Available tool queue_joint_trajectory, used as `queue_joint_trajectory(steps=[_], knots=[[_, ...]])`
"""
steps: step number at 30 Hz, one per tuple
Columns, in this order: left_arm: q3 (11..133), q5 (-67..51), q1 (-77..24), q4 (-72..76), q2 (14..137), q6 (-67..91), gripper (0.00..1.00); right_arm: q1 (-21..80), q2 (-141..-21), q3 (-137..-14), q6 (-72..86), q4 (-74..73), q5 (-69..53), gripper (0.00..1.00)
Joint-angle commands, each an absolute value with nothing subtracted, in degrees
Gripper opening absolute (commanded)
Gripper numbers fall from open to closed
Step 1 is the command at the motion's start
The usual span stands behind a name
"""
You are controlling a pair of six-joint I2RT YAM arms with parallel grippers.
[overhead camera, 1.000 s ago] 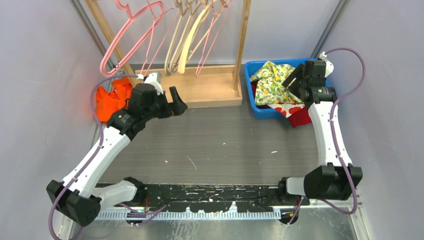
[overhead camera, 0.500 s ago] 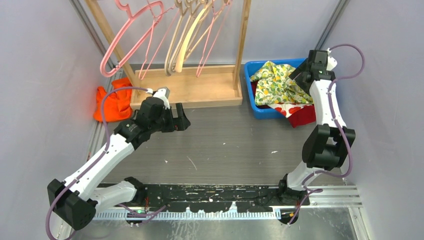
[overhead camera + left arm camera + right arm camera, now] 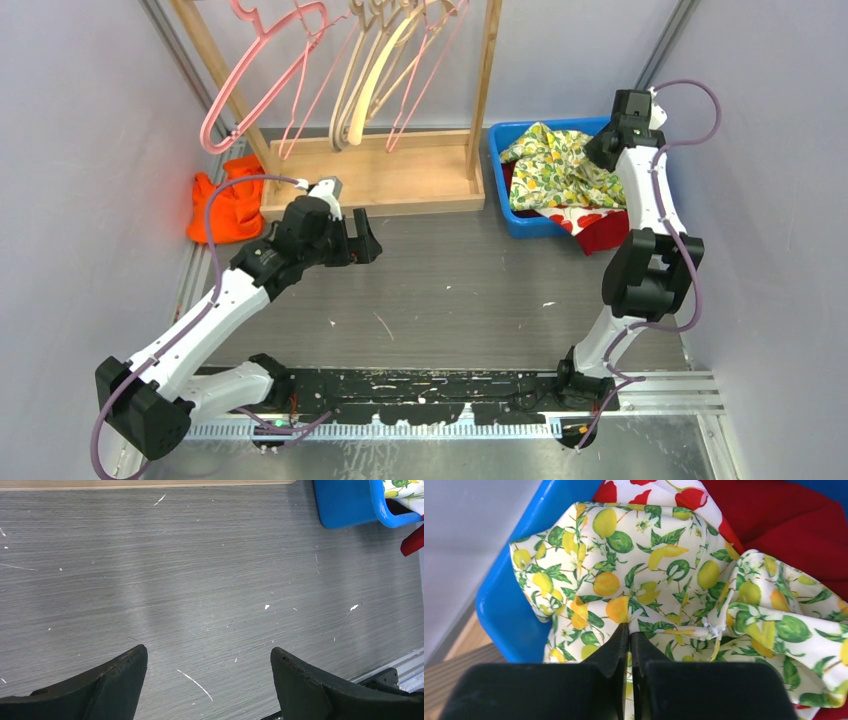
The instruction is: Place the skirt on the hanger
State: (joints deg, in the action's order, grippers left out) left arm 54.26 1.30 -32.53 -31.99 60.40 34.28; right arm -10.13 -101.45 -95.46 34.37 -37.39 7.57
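Step in hand: pick-up. The right claw [image 3: 629,630] is pressed together on a fold of the lemon-print skirt [image 3: 649,580], which lies crumpled on other cloth in the blue bin [image 3: 509,605] at the 1 o'clock corner of the counter [image 3: 450,290]. The left claw [image 3: 207,655] hangs spread wide over bare counter towards 10 o'clock, holding nothing. The next move calls for a straight lift to free the skirt from the bin, then a carry towards the hangers [image 3: 372,95] at 11 o'clock, probably with the left claw taking a second edge.
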Motion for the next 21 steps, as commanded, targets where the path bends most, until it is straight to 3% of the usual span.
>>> queue_joint_trajectory(steps=[1, 10, 21], knots=[[54.3, 2.1, -33.0, -30.0, 59.4, 34.5, 0.91, -10.1, -99.2, -99.3, 33.8, -36.3, 6.0, 0.02], [53.7, 2.8, -33.5, -30.3, 59.8, 34.5, 0.91, -9.2, -83.9, -96.0, 31.1, -34.5, -2.8, 0.01], [53.5, 3.1, -33.8, -30.1, 59.8, 34.5, 0.91, -5.3, -67.2, -97.1, 33.5, -35.9, -25.6, 0.01]])
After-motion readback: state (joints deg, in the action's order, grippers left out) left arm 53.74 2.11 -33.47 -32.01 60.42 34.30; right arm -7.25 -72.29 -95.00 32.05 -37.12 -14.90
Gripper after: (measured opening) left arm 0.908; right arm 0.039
